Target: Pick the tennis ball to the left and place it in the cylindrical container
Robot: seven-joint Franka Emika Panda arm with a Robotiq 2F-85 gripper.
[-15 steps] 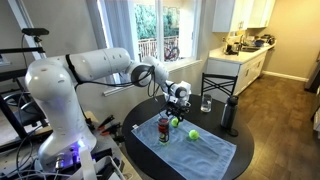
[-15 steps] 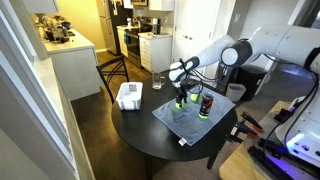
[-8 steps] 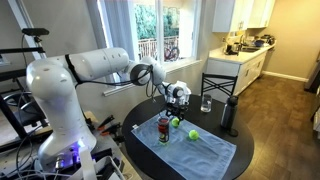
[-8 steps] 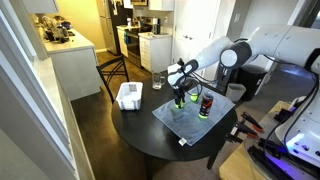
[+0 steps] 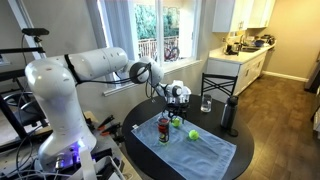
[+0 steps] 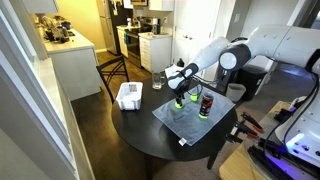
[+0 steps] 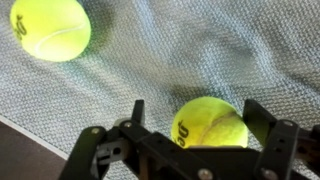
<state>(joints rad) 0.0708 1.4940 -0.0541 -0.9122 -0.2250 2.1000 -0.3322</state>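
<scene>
Two yellow-green tennis balls lie on a grey-blue cloth (image 5: 200, 150). In the wrist view one tennis ball (image 7: 210, 122) sits on the cloth between the fingers of my gripper (image 7: 195, 115), and the other ball (image 7: 50, 28) lies apart at the upper left. The fingers are open on either side of the ball and do not clamp it. In both exterior views my gripper (image 5: 178, 95) (image 6: 180, 80) hangs just above the balls (image 5: 177, 122) (image 6: 180, 100). The dark-red cylindrical container (image 5: 163, 128) (image 6: 206, 103) stands upright on the cloth beside them.
A tall dark bottle (image 5: 229, 115) and a drinking glass (image 5: 206, 103) (image 6: 158, 82) stand on the round dark table (image 5: 235, 170). A white rectangular basket (image 6: 130, 95) sits at the table's far side. A chair (image 5: 218, 85) stands behind the table.
The gripper has shifted only slightly over the balls. The balls and the can have not moved.
</scene>
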